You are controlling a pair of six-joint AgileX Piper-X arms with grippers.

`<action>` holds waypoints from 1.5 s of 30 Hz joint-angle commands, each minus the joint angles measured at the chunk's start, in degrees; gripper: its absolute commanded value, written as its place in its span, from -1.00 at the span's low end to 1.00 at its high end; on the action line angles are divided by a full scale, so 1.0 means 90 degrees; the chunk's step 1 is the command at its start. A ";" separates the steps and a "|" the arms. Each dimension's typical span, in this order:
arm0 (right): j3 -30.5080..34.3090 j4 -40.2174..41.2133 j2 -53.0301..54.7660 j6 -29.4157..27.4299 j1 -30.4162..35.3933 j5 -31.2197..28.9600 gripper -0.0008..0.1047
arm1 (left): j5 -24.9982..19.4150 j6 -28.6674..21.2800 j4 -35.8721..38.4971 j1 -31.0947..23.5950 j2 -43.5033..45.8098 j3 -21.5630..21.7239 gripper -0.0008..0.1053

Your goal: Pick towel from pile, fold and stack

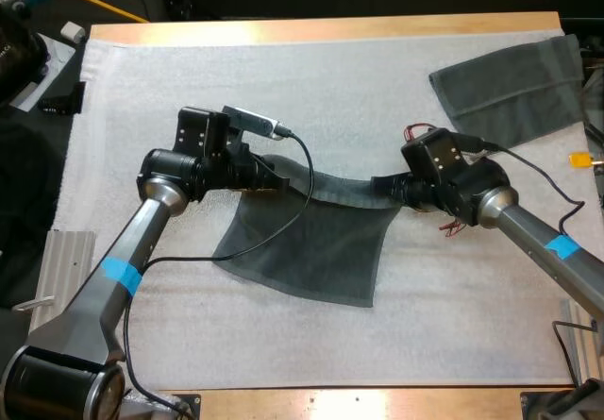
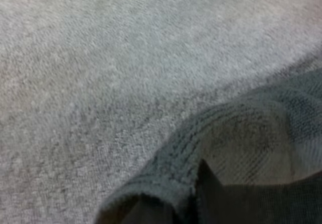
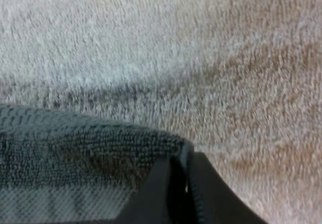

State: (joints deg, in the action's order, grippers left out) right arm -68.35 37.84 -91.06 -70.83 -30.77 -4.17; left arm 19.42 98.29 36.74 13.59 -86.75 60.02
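Mid-mat, we hold the dark grey-green towel (image 1: 311, 245) by its far edge. Our left gripper (image 1: 272, 180) pinches one corner and our right gripper (image 1: 389, 188) pinches the other. The cloth sags between them and trails onto the white mat (image 1: 283, 71). It looks soft, light and limp, and will likely droop and wrinkle. The thick hem (image 2: 186, 143) looks like the best hold, so we judge the corners right. A second towel (image 1: 514, 85) lies flat at the mat's far right.

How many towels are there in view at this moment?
2. The held towel is stretched between the left end effector and the right end effector above the mat; the far towel lies at its far right corner. Others may lie under it.
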 commanded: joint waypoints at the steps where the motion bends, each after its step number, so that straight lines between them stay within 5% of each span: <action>1: -0.0041 -0.0152 -0.0062 0.0054 0.0053 -0.0072 -0.97 | -0.0217 -0.0008 -0.0239 -0.0038 -0.0048 -0.0004 -0.98; 3: -0.0037 -0.0267 -0.0033 0.0047 0.0048 -0.0030 -0.98 | -0.0138 0.0005 -0.0234 -0.0026 -0.0026 0.0018 -0.95; 6: -0.0035 -0.0529 -0.0007 0.0140 0.0040 -0.0019 -0.87 | -0.0122 0.0024 -0.0326 -0.0032 -0.0027 0.0020 -0.58; 11: -0.0020 -0.0923 -0.0039 0.0352 0.0079 -0.0009 0.08 | -0.0119 0.0081 -0.0511 -0.0038 -0.0043 0.0080 0.22; 14: -0.0049 -0.1102 -0.0021 0.0340 0.0101 -0.0014 0.28 | -0.0082 0.0117 -0.0473 -0.0040 -0.0077 0.0223 0.32; 20: -0.0050 -0.0929 0.0257 -0.0008 0.0083 0.0012 0.16 | -0.0028 -0.0021 0.0087 -0.0041 0.0091 0.0534 0.08; 37: -0.0015 0.0768 0.1825 -0.1007 -0.0507 0.0066 0.08 | -0.0050 -0.0289 0.1851 -0.0010 0.1754 0.0571 0.08; 45: -0.0016 0.1350 0.2396 -0.1003 -0.1390 -0.0119 -0.79 | -0.0111 -0.0260 0.2980 -0.0015 0.2855 0.0582 0.07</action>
State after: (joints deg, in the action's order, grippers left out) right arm -68.35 47.90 -70.99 -79.28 -41.28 -4.33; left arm 18.80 95.75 59.91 13.26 -64.17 64.83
